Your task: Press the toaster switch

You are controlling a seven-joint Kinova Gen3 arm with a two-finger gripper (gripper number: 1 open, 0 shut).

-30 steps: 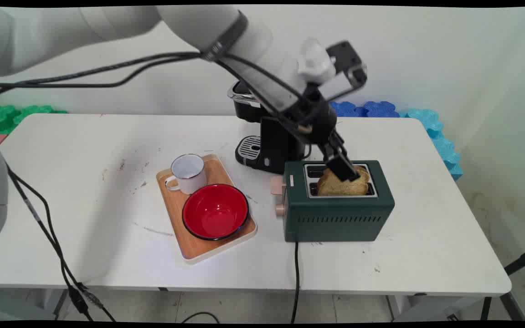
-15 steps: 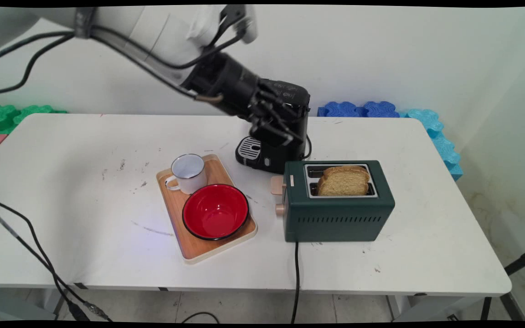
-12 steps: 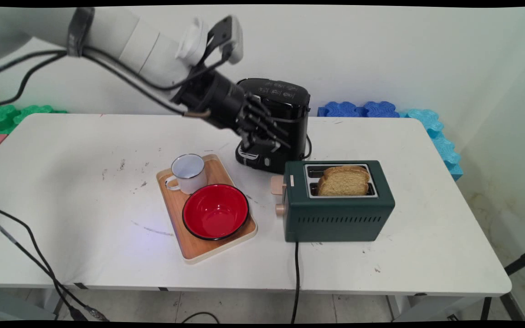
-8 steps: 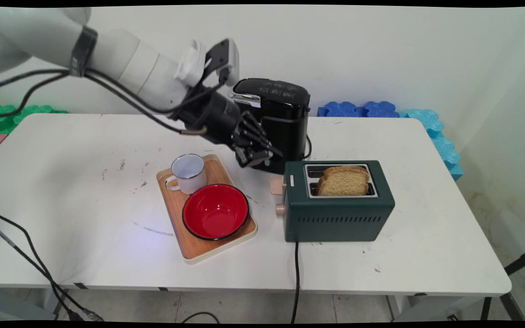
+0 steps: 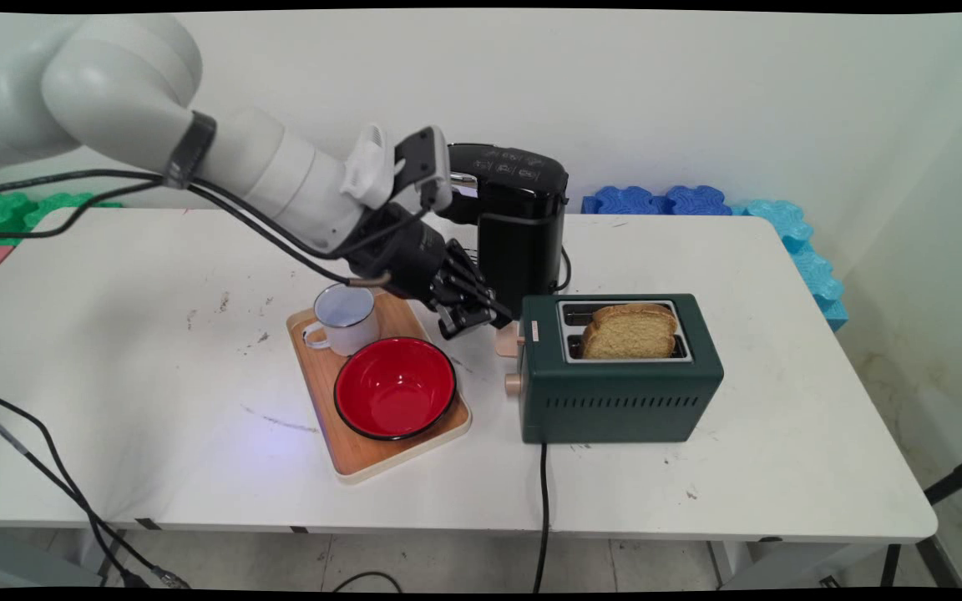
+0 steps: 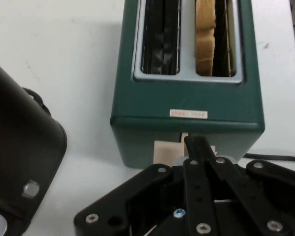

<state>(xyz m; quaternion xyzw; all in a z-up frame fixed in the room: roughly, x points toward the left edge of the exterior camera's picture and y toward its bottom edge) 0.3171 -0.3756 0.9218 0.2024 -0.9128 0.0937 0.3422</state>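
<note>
A dark green toaster [image 5: 623, 392] stands right of centre with one slice of bread [image 5: 630, 334] upright in its near slot; the far slot looks empty. My gripper [image 5: 488, 317] hangs low at the toaster's left end, shut and holding nothing. In the hand view its tip [image 6: 197, 143] sits right at the beige lever [image 6: 164, 150] on the toaster's end wall [image 6: 187, 105]; I cannot tell whether they touch. The bread [image 6: 205, 34] shows edge-on in the right-hand slot there. A round beige knob [image 5: 513, 384] sits below the lever.
A black coffee machine [image 5: 523, 225] stands just behind the gripper and toaster. A wooden tray [image 5: 356, 455] to the left carries a white mug [image 5: 346, 317] and a red bowl [image 5: 395, 388]. The toaster's black cord [image 5: 543, 509] runs off the front edge.
The gripper let go of the bread in the toaster slot, rose, swung left past the coffee machine and came down to the toaster's left end. The bread stayed in the slot.
</note>
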